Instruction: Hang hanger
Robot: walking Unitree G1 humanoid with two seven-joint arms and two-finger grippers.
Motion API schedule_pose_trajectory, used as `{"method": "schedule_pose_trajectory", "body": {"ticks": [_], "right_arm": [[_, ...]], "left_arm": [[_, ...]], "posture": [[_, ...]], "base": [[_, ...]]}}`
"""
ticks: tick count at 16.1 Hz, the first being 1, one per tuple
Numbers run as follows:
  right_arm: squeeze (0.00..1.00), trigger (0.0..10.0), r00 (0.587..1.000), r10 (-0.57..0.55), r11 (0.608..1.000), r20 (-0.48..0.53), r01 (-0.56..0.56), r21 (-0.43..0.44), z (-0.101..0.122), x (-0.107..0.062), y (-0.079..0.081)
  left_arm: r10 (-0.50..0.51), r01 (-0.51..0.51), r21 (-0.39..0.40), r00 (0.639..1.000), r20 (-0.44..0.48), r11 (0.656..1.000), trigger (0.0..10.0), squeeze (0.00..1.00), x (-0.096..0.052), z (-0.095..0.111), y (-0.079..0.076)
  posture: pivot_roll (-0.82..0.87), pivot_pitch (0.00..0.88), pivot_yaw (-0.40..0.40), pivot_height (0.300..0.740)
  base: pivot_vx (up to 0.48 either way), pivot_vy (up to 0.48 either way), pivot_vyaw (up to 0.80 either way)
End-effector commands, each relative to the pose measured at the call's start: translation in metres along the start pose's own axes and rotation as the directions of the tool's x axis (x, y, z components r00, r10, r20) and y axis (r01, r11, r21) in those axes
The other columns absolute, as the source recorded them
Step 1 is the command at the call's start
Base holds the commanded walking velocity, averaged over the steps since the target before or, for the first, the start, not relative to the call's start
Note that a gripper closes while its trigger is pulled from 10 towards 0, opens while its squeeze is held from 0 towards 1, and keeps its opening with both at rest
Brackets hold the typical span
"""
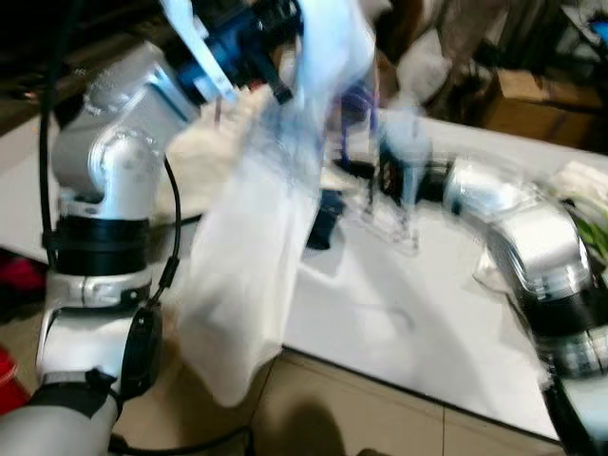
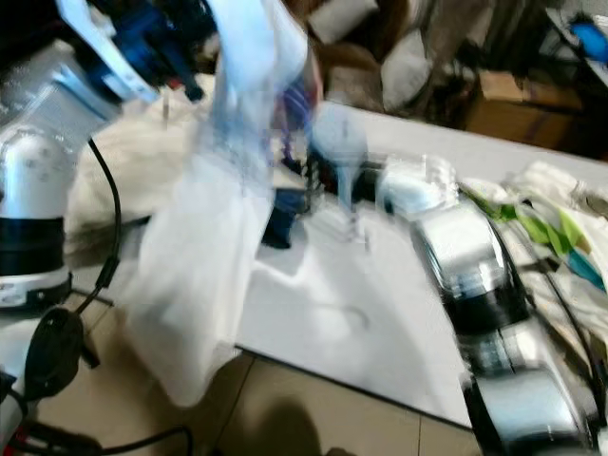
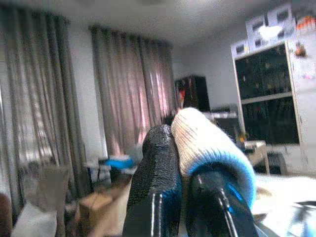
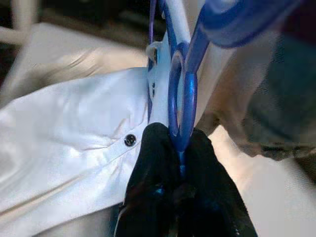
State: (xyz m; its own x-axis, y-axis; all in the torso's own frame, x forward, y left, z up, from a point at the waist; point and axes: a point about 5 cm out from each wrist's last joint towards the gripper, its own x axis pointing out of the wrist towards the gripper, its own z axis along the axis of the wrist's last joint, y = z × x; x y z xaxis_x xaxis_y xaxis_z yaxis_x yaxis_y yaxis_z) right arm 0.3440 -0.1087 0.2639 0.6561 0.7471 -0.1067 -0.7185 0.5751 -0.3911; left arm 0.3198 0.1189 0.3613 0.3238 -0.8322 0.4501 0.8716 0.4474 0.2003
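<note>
A white shirt (image 1: 247,285) hangs in front of me over the near edge of the white table (image 1: 399,323), blurred by motion. My left gripper (image 1: 252,47) is raised at the top of the shirt. In the left wrist view the left gripper (image 3: 180,163) is shut on nothing, one finger in a thick white knit cover with a blue edge (image 3: 207,138). My right gripper (image 4: 180,148) is shut on a blue plastic hanger (image 4: 180,94), right beside the shirt's buttoned placket (image 4: 131,139). In the eye view the right arm (image 1: 503,214) reaches across the table with the hanger (image 1: 356,100).
A cream fabric pile (image 1: 214,142) lies on the table behind the shirt. More clothes (image 2: 560,228) are heaped at the table's right end. A cardboard box (image 1: 532,95) and clutter stand beyond the table. Beige floor tiles (image 1: 380,418) run along the near edge.
</note>
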Motion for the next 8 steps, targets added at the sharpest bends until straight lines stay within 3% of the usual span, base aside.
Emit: {"method": "schedule_pose_trajectory", "body": {"ticks": [1, 2, 3, 4, 5, 7, 8], "right_arm": [[0.00, 10.0, 0.980, -0.196, 0.978, 0.038, 0.198, -0.061, 0.013, -0.006, -0.035], [0.00, 10.0, 0.960, -0.274, 0.955, 0.055, 0.279, -0.101, 0.020, -0.007, -0.050], [0.00, 10.0, 0.866, -0.474, 0.848, 0.160, 0.498, -0.183, 0.046, -0.018, -0.083], [0.00, 10.0, 0.801, -0.540, 0.799, 0.260, 0.585, -0.143, 0.064, -0.027, -0.098], [0.00, 10.0, 0.784, -0.543, 0.797, 0.301, 0.594, -0.110, 0.070, -0.029, -0.102], [0.00, 10.0, 0.848, -0.462, 0.854, 0.260, 0.504, -0.126, 0.051, -0.017, -0.093], [0.00, 10.0, 0.895, -0.396, 0.895, 0.205, 0.426, -0.132, 0.031, -0.008, -0.082]], "left_arm": [[-0.010, 0.009, 0.009, 0.995, 0.097, 1.000, 10.0, 0.00, 0.002, 0.021, -0.002], [-0.008, 0.007, 0.005, 0.990, 0.142, 1.000, 10.0, 0.00, 0.002, 0.029, -0.001], [-0.003, 0.003, -0.002, 0.970, 0.243, 1.000, 10.0, 0.00, -0.001, 0.047, 0.000], [0.017, -0.013, -0.016, 0.952, 0.306, 1.000, 10.0, 0.00, -0.006, 0.059, 0.003], [0.037, -0.032, -0.021, 0.944, 0.329, 0.999, 10.0, 0.00, -0.009, 0.063, 0.005], [0.122, -0.123, -0.016, 0.948, 0.293, 0.992, 10.0, 0.00, -0.017, 0.057, 0.015], [0.182, -0.180, -0.030, 0.953, 0.242, 0.983, 10.0, 0.00, -0.017, 0.044, 0.020]], "posture": [[-0.03, 0.000, -0.047, 0.740], [-0.03, 0.000, -0.049, 0.740], [-0.03, 0.000, -0.051, 0.740], [-0.02, 0.000, -0.055, 0.740], [-0.02, 0.000, -0.057, 0.740], [-0.02, 0.000, -0.060, 0.740], [-0.02, 0.000, -0.058, 0.740]], "base": [[0.000, 0.000, 0.00], [0.000, 0.000, 0.00], [0.000, 0.000, 0.00], [0.000, 0.000, 0.00], [0.000, 0.000, 0.00], [0.000, 0.000, 0.00], [0.000, 0.000, 0.00]]}}
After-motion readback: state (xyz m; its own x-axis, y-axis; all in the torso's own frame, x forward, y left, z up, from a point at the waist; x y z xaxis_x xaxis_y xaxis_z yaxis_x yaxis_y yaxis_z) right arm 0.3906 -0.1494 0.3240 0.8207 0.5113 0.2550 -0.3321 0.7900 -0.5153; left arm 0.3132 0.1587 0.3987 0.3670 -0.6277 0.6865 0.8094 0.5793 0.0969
